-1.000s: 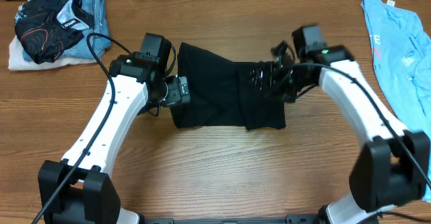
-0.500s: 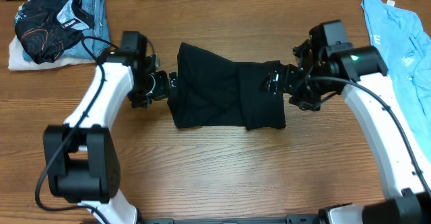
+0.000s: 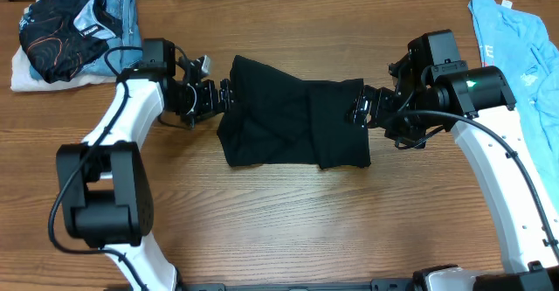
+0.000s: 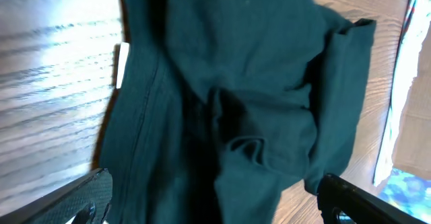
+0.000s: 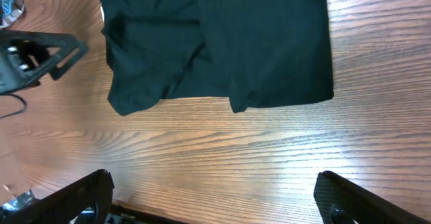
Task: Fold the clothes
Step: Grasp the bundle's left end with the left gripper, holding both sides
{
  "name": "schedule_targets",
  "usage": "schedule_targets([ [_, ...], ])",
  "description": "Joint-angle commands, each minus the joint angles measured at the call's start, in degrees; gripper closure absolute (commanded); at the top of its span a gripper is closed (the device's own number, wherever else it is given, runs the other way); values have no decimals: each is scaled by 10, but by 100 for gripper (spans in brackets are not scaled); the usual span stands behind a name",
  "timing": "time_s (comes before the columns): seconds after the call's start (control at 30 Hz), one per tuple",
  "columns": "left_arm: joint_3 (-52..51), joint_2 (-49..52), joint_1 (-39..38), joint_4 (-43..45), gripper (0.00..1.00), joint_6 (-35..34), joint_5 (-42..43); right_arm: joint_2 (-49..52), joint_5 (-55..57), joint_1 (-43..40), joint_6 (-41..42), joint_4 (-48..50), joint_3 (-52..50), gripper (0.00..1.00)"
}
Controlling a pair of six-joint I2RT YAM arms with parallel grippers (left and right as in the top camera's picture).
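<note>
Black T-shirt (image 3: 293, 121): there it is, folded into a rumpled rectangle, lying flat in the middle of the wooden table (image 3: 288, 230).
Neck label (image 4: 122, 66): small white tab on the black T-shirt's left edge; nothing on it I can read.
Left gripper (image 3: 218, 99): jaws spread wide and empty, right at the black T-shirt's left edge.
Right gripper (image 3: 361, 110): fingers wide apart too, holding nothing, at the black T-shirt's right edge.
Light blue T-shirt (image 3: 515, 55): well to the right of the black T-shirt; pink lettering, too small to read.
Clothes pile (image 3: 70, 33): far left of the black T-shirt; a black garment on top with a white printed patch I can't read, and denim beneath.
</note>
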Motion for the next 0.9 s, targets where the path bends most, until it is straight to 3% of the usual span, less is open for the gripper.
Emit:
schedule_targets([
  [0.0,0,46,2,15,0,6,23,-6,8,3,0,-1,9,0],
  [0.3,0,61,2,81,0,12,-51,-6,8,3,0,-5,9,0],
  [0.87,0,127,-10,119,0,6,15,-6,8,3,0,-5,9,0],
])
